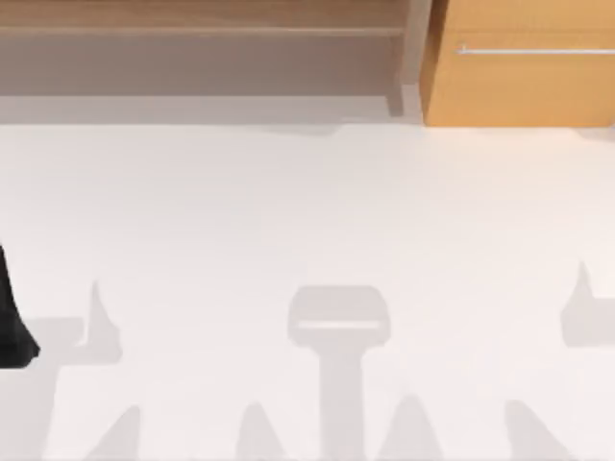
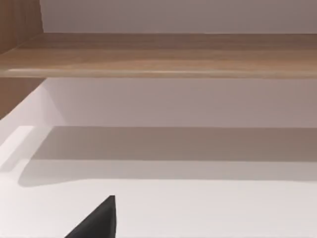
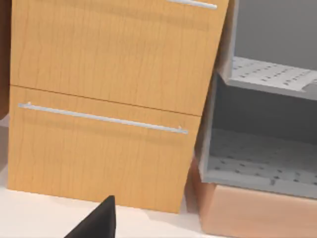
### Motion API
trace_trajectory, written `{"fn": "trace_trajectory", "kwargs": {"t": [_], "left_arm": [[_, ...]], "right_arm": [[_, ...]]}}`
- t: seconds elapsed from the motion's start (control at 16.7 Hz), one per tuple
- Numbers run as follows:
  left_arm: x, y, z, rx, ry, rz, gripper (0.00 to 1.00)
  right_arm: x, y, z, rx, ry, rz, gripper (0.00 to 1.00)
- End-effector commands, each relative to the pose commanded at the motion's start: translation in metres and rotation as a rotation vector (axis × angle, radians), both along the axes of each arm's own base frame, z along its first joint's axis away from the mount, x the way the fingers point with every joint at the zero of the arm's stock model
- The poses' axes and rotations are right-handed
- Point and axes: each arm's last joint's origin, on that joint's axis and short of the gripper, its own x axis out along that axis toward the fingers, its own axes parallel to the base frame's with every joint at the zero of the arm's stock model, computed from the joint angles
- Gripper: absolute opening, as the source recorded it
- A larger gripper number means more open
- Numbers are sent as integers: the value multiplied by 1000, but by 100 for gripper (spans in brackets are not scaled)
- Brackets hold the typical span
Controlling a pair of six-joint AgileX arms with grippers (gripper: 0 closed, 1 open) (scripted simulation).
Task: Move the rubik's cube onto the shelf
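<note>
Looking down from above, the shelf is recorded along the far edge of the table, on the left and centre. Its light-brown board is seen over a grey-brown recess, which is closed on the right by an upright side panel. The orange-wood drawer is set just beside that panel, at the far right, with a thin metal handle across its front.

A dark part of the left arm is noted at the table's left edge, near side. Grey shadows are cast on the white surface along the near side.

In the left wrist view a black tip of the left gripper is seen above the white table and facing the shelf board. Whether this claw is apart or together cannot be told.

In the right wrist view a black tip of the right gripper is faced by the drawer fronts, with a grey perforated rack beside them. Its state cannot be told either.
</note>
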Motion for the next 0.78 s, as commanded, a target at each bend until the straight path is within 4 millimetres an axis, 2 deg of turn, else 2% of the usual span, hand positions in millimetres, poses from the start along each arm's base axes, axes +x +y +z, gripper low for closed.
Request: {"fn": "trace_trajectory", "kwargs": {"t": [0.24, 0.48, 0.66, 0.78], "left_arm": [[0, 0, 0, 0, 0, 0, 100], [0, 0, 0, 0, 0, 0, 100], [0, 0, 0, 0, 0, 0, 100], [0, 0, 0, 0, 0, 0, 100]], "right_arm": [[30, 3, 34, -238, -10, -6, 100], [87, 10, 57, -519, -13, -10, 100], [141, 19, 55, -733, -15, -15, 100], [178, 28, 43, -869, -12, -18, 100]]}}
